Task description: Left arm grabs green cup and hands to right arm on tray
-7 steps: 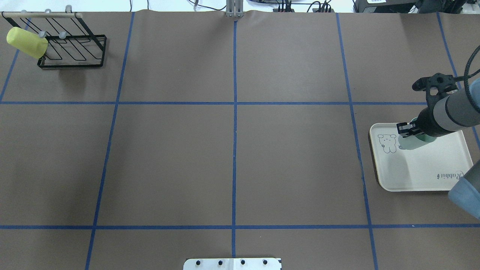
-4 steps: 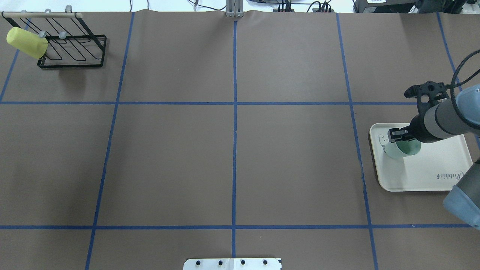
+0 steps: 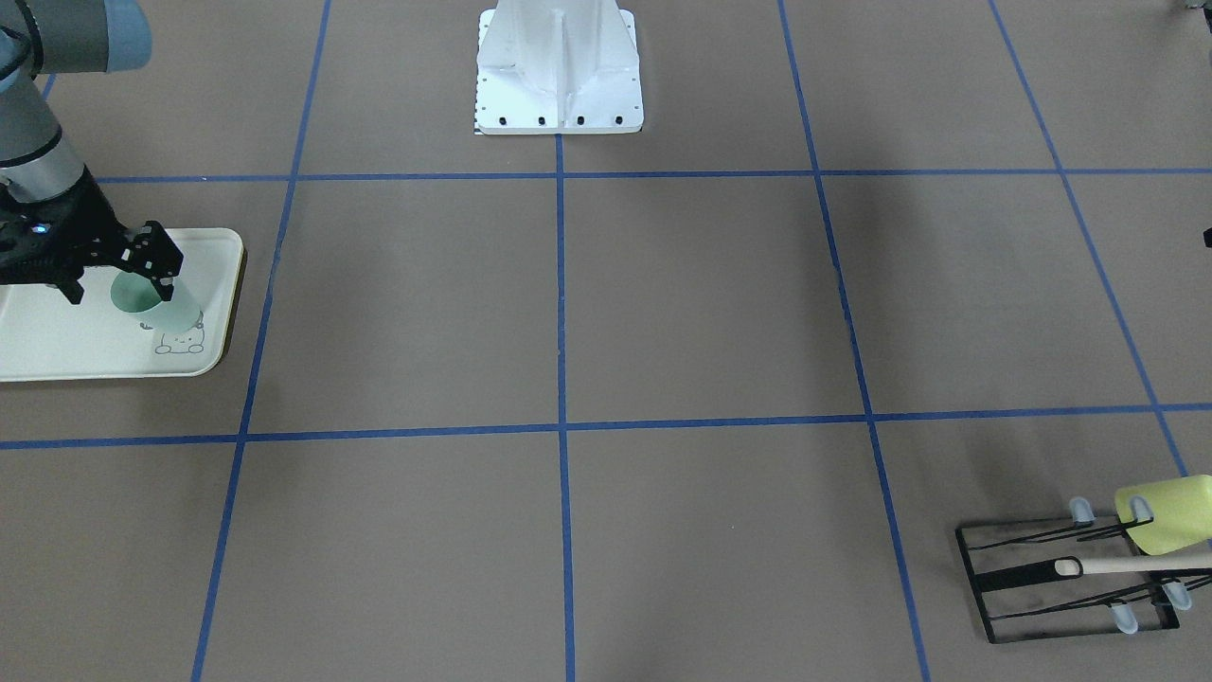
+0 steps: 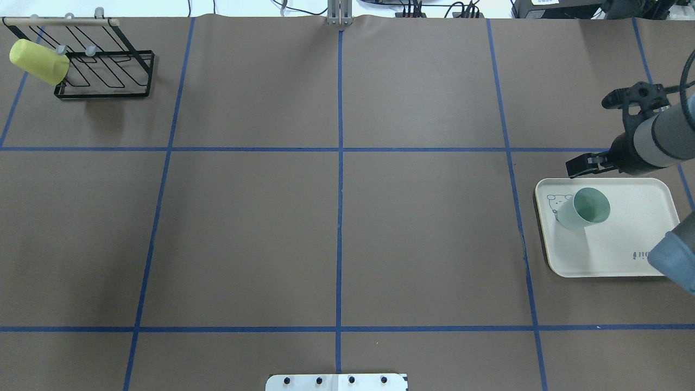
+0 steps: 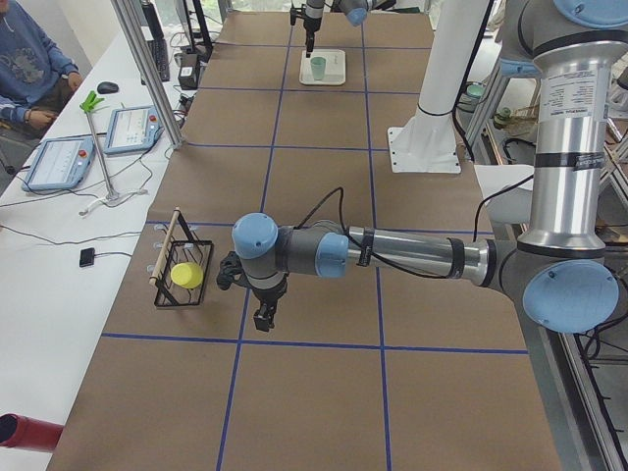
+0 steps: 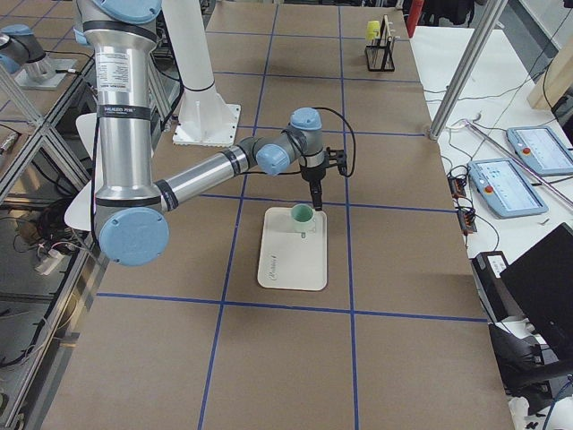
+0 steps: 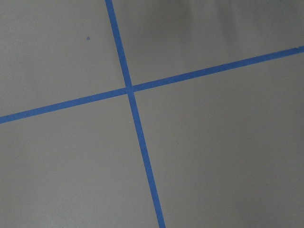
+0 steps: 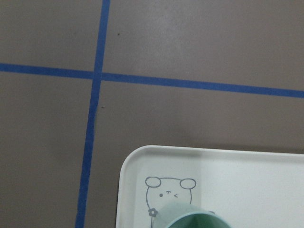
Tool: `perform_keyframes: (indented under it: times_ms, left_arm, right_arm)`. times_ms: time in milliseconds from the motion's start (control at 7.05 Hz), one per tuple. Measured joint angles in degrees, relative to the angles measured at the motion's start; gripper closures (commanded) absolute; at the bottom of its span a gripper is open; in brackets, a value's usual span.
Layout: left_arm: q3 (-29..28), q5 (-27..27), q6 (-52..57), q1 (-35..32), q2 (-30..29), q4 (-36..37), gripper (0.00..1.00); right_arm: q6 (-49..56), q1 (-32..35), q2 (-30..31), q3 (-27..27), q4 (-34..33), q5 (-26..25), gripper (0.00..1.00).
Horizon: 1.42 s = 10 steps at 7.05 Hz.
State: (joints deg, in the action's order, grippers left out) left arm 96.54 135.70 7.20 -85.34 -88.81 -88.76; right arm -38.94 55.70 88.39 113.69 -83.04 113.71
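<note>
The green cup (image 4: 581, 213) stands upright on the far-left part of the cream tray (image 4: 624, 255), beside the bunny drawing. It also shows in the front view (image 3: 169, 308) and at the bottom of the right wrist view (image 8: 190, 219). My right gripper (image 3: 114, 277) is open and empty, and hovers just above the cup; in the overhead view (image 4: 585, 164) it shows over the tray's far edge. My left gripper (image 5: 265, 319) shows only in the exterior left view, pointing down over bare table near the rack. I cannot tell whether it is open or shut.
A black wire rack (image 4: 103, 70) stands at the far left corner with a yellow-green cup (image 4: 39, 61) hung on it. The white robot base (image 3: 559, 76) is at the table's near edge. Blue tape lines grid the brown table. An operator sits beside the table in the exterior left view.
My right gripper set the green cup upright on the tray, opened, and drew away up and toward the tray's far edge. The cup stays on the tray.
</note>
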Motion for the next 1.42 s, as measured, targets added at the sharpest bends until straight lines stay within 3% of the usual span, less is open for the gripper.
perform_keyframes:
  times_ms: [284,709,993,1419]
  left_arm:
    - [-0.03,0.0,0.0,0.0,0.04,-0.01,0.0]
    - [0.06,0.06,0.44,-0.08,0.13,0.01,0.0]
    - [0.53,-0.13,0.43,-0.52,0.58,0.13,0.0]
    - [0.63,-0.55,0.17,-3.84,1.35,0.61,0.0]
  right_arm:
    - [18.82,11.78,-0.14,-1.01,-6.33,7.63,0.01]
    - [37.47,25.87,7.88,-4.07,-6.87,14.27,0.01]
    - [44.1,30.3,11.13,-6.56,-6.73,14.68,0.01]
    - [45.43,31.36,12.1,-7.76,-6.7,14.6,0.01]
